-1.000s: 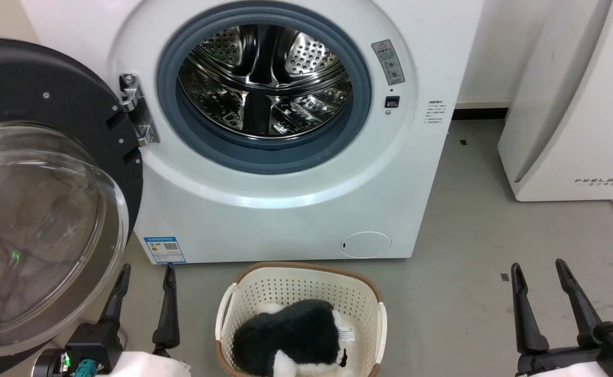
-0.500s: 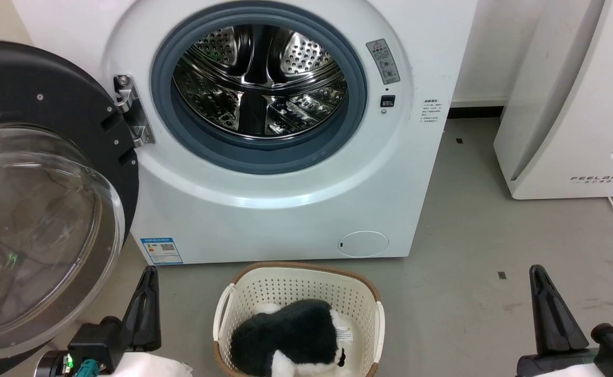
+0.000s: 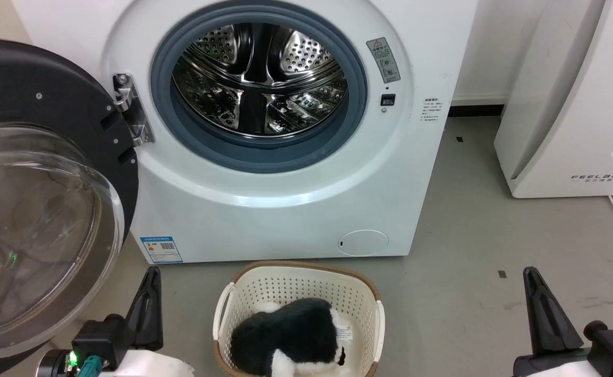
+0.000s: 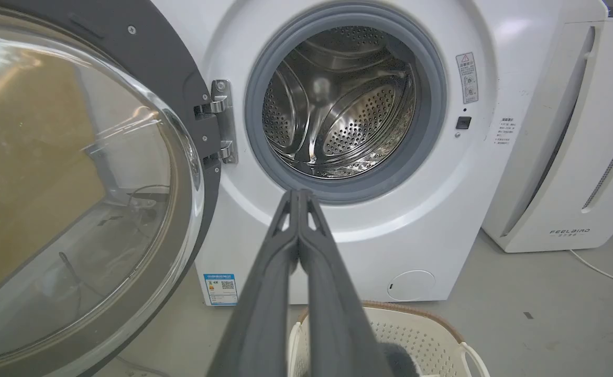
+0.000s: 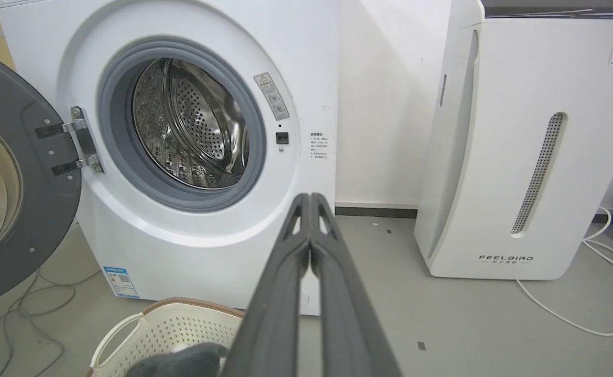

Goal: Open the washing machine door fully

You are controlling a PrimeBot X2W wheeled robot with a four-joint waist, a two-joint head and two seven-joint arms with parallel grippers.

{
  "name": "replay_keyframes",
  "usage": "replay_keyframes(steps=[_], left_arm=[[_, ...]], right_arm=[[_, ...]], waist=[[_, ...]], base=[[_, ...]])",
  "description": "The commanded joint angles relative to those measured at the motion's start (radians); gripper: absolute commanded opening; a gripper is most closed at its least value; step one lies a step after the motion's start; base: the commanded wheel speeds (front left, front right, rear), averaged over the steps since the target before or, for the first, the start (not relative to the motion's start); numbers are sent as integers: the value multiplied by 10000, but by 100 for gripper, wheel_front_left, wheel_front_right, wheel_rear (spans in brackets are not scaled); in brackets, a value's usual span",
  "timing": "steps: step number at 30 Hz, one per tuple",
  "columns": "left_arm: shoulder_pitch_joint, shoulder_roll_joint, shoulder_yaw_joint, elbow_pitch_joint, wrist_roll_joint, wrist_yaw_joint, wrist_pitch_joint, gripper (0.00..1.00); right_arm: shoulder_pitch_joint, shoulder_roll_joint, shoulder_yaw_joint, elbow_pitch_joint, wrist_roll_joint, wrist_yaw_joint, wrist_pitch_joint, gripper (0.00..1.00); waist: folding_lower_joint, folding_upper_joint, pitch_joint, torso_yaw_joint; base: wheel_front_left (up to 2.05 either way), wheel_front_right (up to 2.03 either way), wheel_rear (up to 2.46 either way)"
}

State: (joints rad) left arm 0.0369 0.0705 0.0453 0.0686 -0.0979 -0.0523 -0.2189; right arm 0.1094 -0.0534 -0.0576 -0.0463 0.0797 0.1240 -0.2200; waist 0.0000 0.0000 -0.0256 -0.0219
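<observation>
The washing machine door (image 3: pixel 50 104) (image 4: pixel 181 94) (image 5: pixel 23 220), black-rimmed with a bulging clear glass bowl, stands swung wide to the left on its metal hinge (image 3: pixel 131 110). The white washing machine (image 3: pixel 285 209) (image 4: pixel 369 241) (image 5: pixel 191 251) shows its grey gasket and steel drum (image 3: pixel 259 78). Low at the left, my left gripper (image 3: pixel 152 272) (image 4: pixel 298 192) is shut with nothing between its fingers, just below and right of the door's lower rim. My right gripper (image 3: pixel 531 272) (image 5: pixel 310 197) is shut and empty at the lower right, over the floor.
A cream laundry basket (image 3: pixel 296 285) (image 4: pixel 422 324) (image 5: pixel 154 324) holding a black-and-white plush toy (image 3: pixel 291 335) sits on the floor right before the machine. A white FEELBIRD appliance (image 3: pixel 573 104) (image 5: pixel 521 157) stands to the right, with a white cable (image 5: pixel 589 314) on the grey floor.
Both grippers went from open to shut between one second and half a second ago. The camera shifted slightly. The door has not moved.
</observation>
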Motion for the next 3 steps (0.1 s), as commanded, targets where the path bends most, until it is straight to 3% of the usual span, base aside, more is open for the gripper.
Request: replay_keyframes(steps=[1,3], left_arm=[[-66,-34,-21,-65,112,66,99,0],[-72,-37,-29,-77,129,75,140,0]], right_arm=[[-171,7,31,24,-80,11,103,0],[-189,8,41,33,-94,12,144,0]], waist=[[0,0,5,5],[0,0,10,9]], base=[[0,0,0],[0,0,0]])
